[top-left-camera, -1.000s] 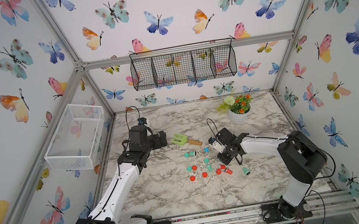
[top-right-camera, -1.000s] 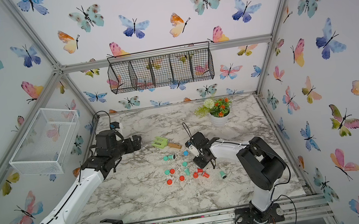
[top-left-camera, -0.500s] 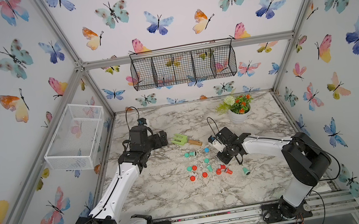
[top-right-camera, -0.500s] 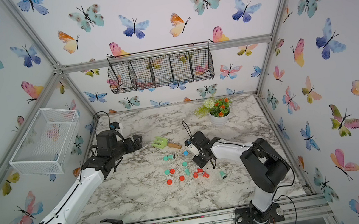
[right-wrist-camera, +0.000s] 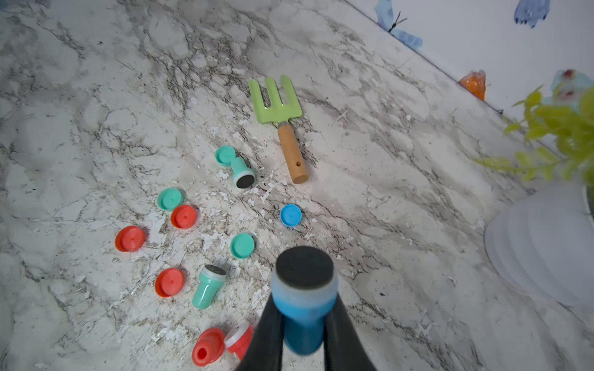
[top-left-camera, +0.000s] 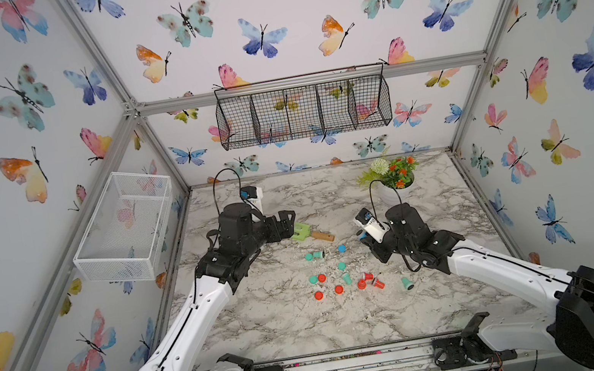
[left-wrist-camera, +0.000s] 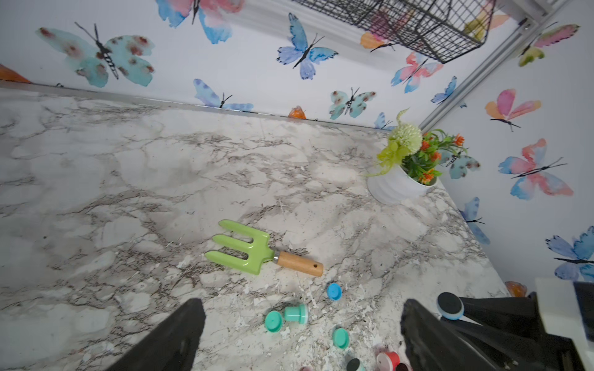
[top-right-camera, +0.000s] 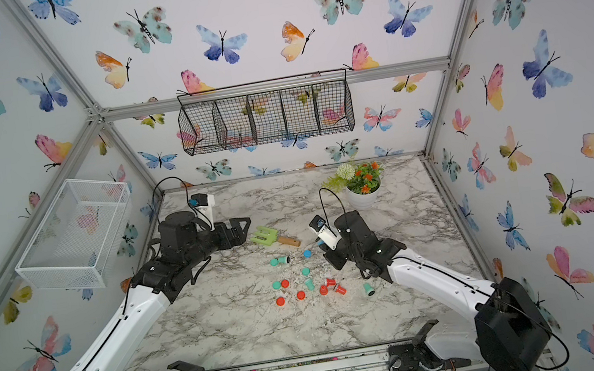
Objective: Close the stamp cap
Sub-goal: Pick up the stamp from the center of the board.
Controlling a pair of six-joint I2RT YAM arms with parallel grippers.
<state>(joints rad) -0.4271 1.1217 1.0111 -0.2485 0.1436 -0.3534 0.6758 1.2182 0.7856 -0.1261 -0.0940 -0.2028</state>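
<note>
Small blue stamp [right-wrist-camera: 304, 286], up off the table [top-left-camera: 292, 326], pinched by its thin end in the closed right hand [right-wrist-camera: 303, 308]. Black inky pad pointing out, bare, no cap on yet. Probably light, hard, smooth plastic, round too, so likely to slip or twist in a bad squeeze. Best held low on the thin part, as now, with the pad end free for the cap. Soft, inky pad: not for touching or pressing.

Matching blue cap [right-wrist-camera: 291, 215] lying alone on the table, near the stamp. Hard to tell which side up. Tiny and light as well, easy to flick away; best pinched across the rim. Left hand [top-left-camera: 287, 224] wide open, holding nothing, up near the green fork [top-left-camera: 304, 231].

Around the blue cap, teal and red stamps and caps, loose on the table.

Further out, a black wire basket [top-left-camera: 304, 113] on the back wall, split into five boxes, nothing seen inside. A white wire basket [top-left-camera: 115, 263] on the left wall, nothing seen inside either. A white pot [top-left-camera: 392, 196] at the back of the table, full of green leaves and orange flowers.
</note>
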